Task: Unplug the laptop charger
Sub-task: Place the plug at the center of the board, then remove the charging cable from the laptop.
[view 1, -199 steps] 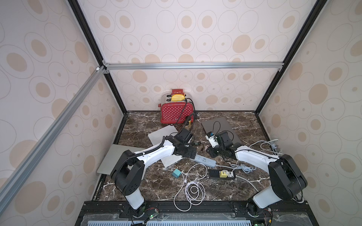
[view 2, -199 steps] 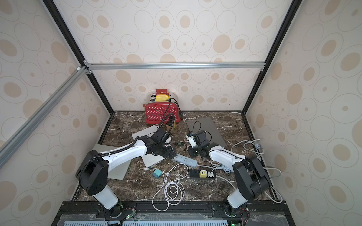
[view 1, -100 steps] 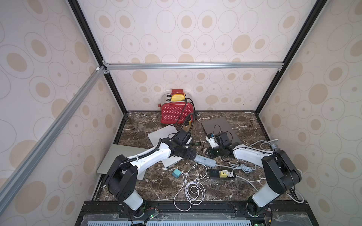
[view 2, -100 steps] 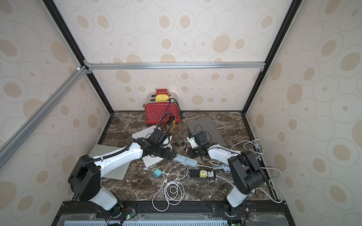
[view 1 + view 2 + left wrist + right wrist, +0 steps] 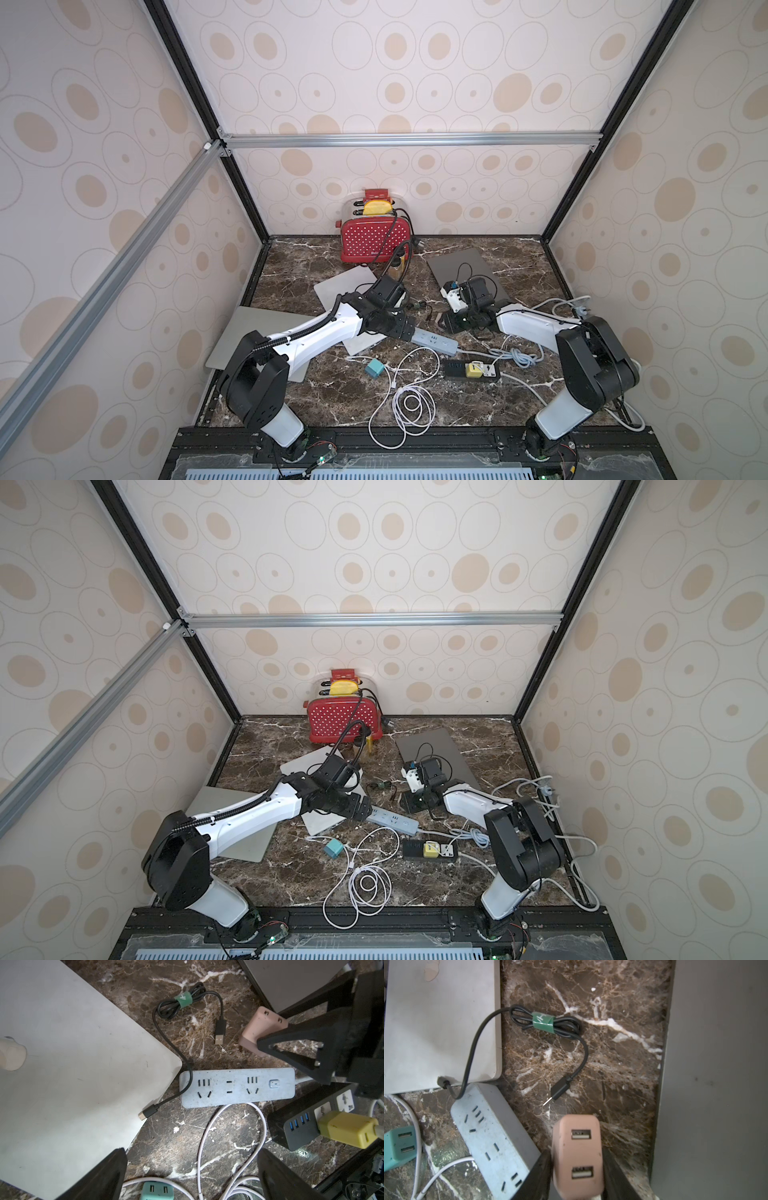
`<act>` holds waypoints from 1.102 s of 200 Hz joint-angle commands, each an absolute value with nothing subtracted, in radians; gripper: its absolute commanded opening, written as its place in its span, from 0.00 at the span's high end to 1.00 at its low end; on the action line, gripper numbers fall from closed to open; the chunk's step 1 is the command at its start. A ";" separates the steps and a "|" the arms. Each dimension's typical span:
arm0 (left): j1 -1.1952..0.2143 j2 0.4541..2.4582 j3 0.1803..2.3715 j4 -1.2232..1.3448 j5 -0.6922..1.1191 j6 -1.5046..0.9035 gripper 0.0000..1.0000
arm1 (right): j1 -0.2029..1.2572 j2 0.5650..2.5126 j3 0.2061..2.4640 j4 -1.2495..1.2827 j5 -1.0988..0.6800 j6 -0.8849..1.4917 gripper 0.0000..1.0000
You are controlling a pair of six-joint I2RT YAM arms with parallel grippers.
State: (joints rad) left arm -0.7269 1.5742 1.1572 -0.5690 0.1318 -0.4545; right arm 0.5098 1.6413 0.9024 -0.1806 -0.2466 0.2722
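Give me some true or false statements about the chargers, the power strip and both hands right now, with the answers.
1. The blue power strip has every socket empty. True.
2. The pink charger is plugged into that strip. False: it sits off the strip, between the fingers of the right hand.
3. The left hand is open, holding nothing. True.
4. The black cable's USB plug is in the pink charger. False: it lies loose on the marble.

A red toaster is standing by the back wall (cord draped over it); 1 teal adapter is lying beside a looping white cable.
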 commanded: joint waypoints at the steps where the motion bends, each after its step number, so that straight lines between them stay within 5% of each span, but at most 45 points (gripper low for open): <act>1: -0.733 1.558 1.222 -0.616 0.108 -0.456 0.01 | 0.491 1.649 0.916 -0.213 -0.247 0.255 0.54; 73: -0.739 1.645 1.320 -0.625 0.128 -0.452 0.01 | 0.483 1.592 0.956 -0.296 -0.209 0.233 0.48; 176: -0.788 2.393 2.287 -0.850 0.302 -0.288 0.01 | 0.137 1.420 0.940 -0.669 0.026 0.155 0.44; 220: -0.814 2.476 2.332 -0.783 0.292 -0.141 0.01 | 0.101 1.412 0.943 -0.708 0.105 0.146 0.44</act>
